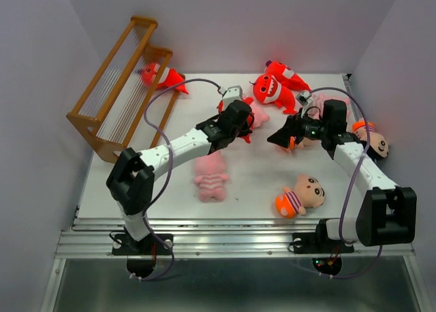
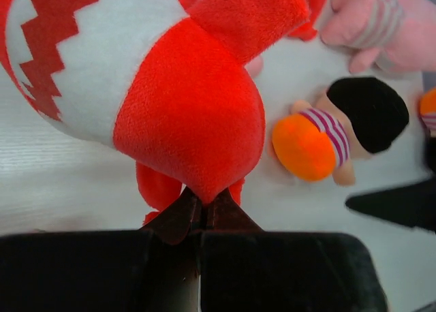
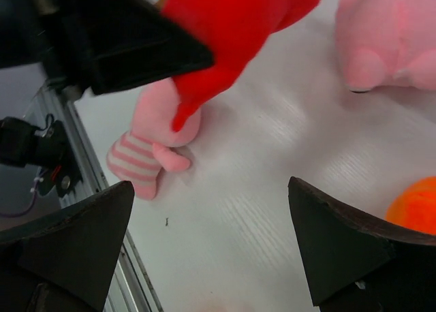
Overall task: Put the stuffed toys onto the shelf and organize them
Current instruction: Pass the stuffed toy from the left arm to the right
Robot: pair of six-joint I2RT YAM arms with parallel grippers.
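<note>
Left gripper (image 2: 201,215): fingers pressed together on a small fold of red plush at the low end of the monster (image 2: 191,114).
Monster, place: hangs from that pinch over mid-table, seemingly clear of the table (image 1: 252,182). It is well apart from the shelf (image 1: 112,104).
Right gripper (image 3: 210,189): fingers wide apart with nothing between them, raised over bare table just beside the held toy.
Shelf: far left, slats bare. A second monster (image 1: 160,75) lies at its far end, but I cannot tell whether it is on the shelf or only touching it.
Other toys: a pair of monsters (image 1: 276,87) at the back, a pig (image 1: 211,176) near centre and a doll (image 1: 300,196) in front of the right arm. Another doll (image 1: 371,140) lies at the right edge.
Handling, judged: light, soft and floppy, with nothing to break. The plush gives under the fingers and should sag and swing from a thin pinch.
Where to grip, judged: a deeper bite across the body would hold surer than this fold. Limbs and fins are an easy catch but leave the toy dangling.
Risk, judged: the fold could slip out during the carry to the shelf.
</note>
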